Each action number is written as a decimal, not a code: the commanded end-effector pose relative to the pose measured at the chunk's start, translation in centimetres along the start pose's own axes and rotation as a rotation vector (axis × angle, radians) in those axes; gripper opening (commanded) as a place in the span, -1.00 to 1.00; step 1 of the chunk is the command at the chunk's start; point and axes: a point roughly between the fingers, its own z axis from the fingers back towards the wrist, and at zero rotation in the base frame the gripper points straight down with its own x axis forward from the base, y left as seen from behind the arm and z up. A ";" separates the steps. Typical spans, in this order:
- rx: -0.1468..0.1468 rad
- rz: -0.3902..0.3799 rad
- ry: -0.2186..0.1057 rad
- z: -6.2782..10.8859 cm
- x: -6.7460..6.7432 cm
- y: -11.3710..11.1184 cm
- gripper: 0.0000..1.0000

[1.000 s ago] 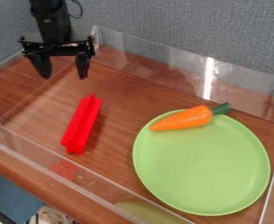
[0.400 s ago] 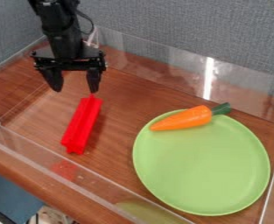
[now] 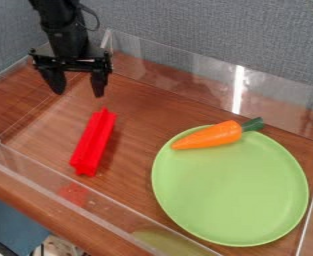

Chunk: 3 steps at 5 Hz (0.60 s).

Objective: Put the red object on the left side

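- Hovering above the back left part of the wooden tabletop (image 3: 186, 105), a black robot gripper (image 3: 73, 81) points almost straight down with its two fingers spread wide apart and nothing between them.
- The red object (image 3: 95, 141) lies flat on the tabletop toward the front left, just in front of the gripper and apart from it; its long axis runs from front left to back right.
- A round green plate (image 3: 239, 200) sits at the front right corner, well apart from the red object. An orange carrot (image 3: 212, 135) with a green top rests on the plate's back rim.
- Clear plastic walls (image 3: 239, 85) stand along the tabletop's edges.
- The step in hand appears to be drawing back from the red object, which already lies on the left side. To do it well, the gripper would likely need to stay open and keep clear of the red object.
- The red object is a long, straight-sided plastic block with a groove along its length; smooth and rigid, it could slip if pinched off-centre.
- The tabletop is glossy, dark brown wood grain. The plate looks smooth and matte; the carrot is tapered and rounded.
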 end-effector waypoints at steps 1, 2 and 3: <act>0.001 -0.001 -0.035 1.9 0.1 -1.0 1.00; -0.014 -0.014 -0.026 2.7 -0.6 -2.6 -1.00; -0.023 0.002 -0.025 2.8 -0.5 -2.4 1.00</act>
